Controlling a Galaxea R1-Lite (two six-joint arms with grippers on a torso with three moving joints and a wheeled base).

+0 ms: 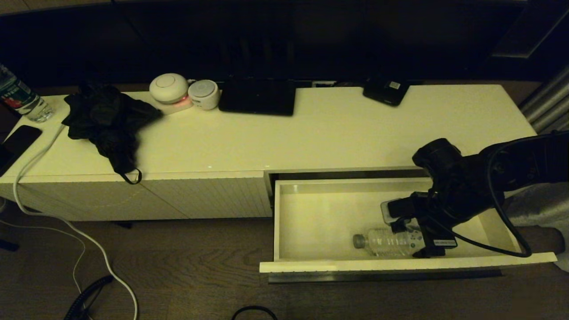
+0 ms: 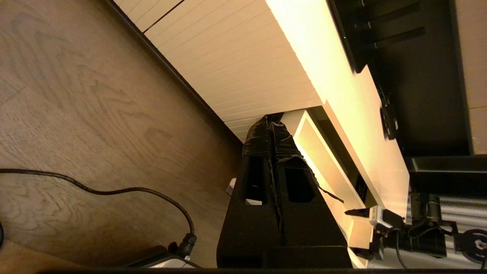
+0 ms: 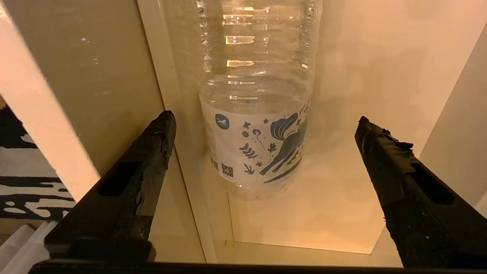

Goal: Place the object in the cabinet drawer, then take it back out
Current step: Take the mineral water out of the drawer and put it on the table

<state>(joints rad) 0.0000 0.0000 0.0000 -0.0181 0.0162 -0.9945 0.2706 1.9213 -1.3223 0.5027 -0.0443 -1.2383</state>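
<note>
The clear ribbed water bottle [image 1: 386, 242] lies on its side on the white floor of the open cabinet drawer [image 1: 324, 218], close to the front wall, with its grey-white cap pointing left. My right gripper [image 1: 415, 235] reaches down into the drawer over the bottle's base end. In the right wrist view the right gripper [image 3: 264, 118] is open. Its two black fingers stand wide on either side of the bottle [image 3: 258, 95] at its pale label, not touching it. My left gripper [image 2: 268, 120] is shut and empty, held well back from the cabinet and the drawer [image 2: 323, 160].
On the cabinet top are a black cloth [image 1: 106, 120], two round white devices [image 1: 169, 88], a black tablet [image 1: 258, 97] and a small black device [image 1: 386, 91]. A red-green labelled bottle [image 1: 20, 100] stands far left. A white cable [image 1: 44, 213] trails down to the wooden floor.
</note>
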